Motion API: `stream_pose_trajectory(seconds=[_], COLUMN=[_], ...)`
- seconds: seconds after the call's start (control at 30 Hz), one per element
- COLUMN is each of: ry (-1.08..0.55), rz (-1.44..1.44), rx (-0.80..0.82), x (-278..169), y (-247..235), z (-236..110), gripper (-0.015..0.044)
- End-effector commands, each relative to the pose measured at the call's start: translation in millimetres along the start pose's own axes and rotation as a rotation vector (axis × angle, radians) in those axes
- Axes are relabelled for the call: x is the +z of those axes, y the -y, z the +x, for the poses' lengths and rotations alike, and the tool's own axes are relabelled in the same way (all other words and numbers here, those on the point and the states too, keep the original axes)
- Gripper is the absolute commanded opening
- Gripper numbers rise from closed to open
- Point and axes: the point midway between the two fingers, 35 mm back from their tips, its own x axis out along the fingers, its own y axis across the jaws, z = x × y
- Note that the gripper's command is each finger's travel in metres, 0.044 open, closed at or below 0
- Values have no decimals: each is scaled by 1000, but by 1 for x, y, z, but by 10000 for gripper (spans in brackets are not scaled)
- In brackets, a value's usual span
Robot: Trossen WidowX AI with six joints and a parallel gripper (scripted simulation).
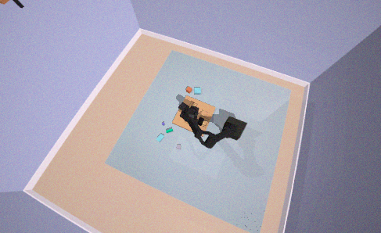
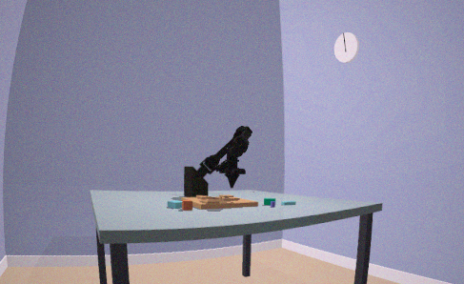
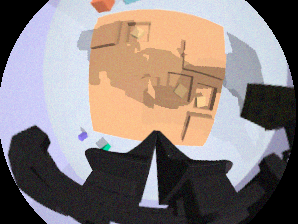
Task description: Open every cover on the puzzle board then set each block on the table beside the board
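The orange-tan board [image 1: 177, 120] [image 2: 247, 204] [image 3: 115, 117] lies on the table. In the wrist view three square wells show, each with a small pale yellow square in it; I cannot tell whether these are blocks. One cover [image 3: 105, 36] stands beside the upper-left well, another [image 3: 204, 65] above the right-hand wells and a third [image 3: 198, 129] below them. An orange block [image 1: 188, 89] [image 2: 187, 205] [image 3: 102, 5], a light blue one [image 1: 197, 90] [image 2: 174, 204], a purple one [image 1: 163, 123] [image 3: 82, 135] and a green one [image 1: 169, 130] [image 2: 270, 201] rest off the board. My gripper [image 2: 232, 186] [image 3: 156, 133] is shut and empty above it.
Another light blue piece [image 1: 160, 138] [image 2: 289, 203] and a pale pink piece [image 1: 178, 146] lie on the table [image 1: 148, 156] [image 2: 147, 221]. The arm's base [image 1: 235, 127] [image 2: 195, 183] stands near the board. The arm reaches over the board and casts shadow on it.
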Motion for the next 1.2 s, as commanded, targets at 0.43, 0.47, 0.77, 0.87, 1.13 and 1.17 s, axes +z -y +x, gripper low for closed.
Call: stream_pose_trajectory(seconds=[0.43,0.47,0.77,0.87,1.13,1.17], ry=[-3,-3,-3,-3,-3,-4], rz=[4,4,4,4,4,4], rx=[0,0,0,0,0,0], x=[-1,-1,-1,-1,-1,-1], y=[-1,-1,-1,-1,-1,-1], z=[13,14,23,26,34,35], gripper=[0,0,0,0,0,0])
